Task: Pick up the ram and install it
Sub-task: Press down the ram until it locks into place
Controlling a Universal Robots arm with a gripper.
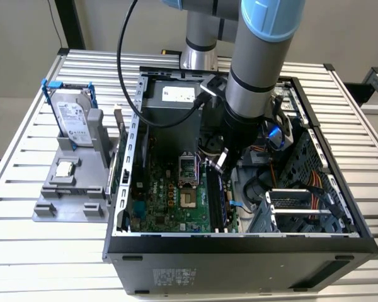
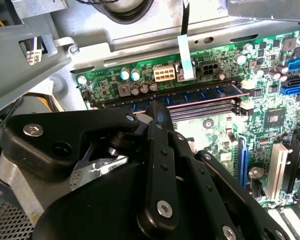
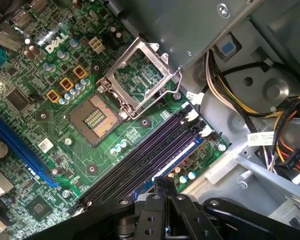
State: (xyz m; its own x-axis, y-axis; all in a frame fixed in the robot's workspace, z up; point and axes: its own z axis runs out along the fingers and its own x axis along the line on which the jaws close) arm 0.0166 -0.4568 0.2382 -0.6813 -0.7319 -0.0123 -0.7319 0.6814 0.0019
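So the gripper [image 1: 222,162] is down inside the open PC case [image 1: 239,242], right over the memory slots [image 3: 140,160], and its fingers [image 2: 157,117] look pinched close together with the tip sitting on the top edge of the ram [image 2: 190,97]. Whether it's actually clamping the stick or just pressing on it, I honestly can't tell. The ram itself is the dark bluish stick already standing in the outermost slot, directly under the fingertip in both wrist views, so I'd say the pick-up part is done and we're at the seating stage. I can't tell if the latch clips [image 3: 192,114] at the slot ends have snapped shut, so "fully installed" is a maybe. Just beyond the gripper the other slots sit bare, then the open CPU socket [image 3: 97,117] with its frame flipped up. Way off outside the case, the grey parts holder [image 1: 72,189] on the tabletop [image 1: 25,189] has the hard drive [image 1: 72,119] and processor chip [image 1: 64,168] sitting in it.
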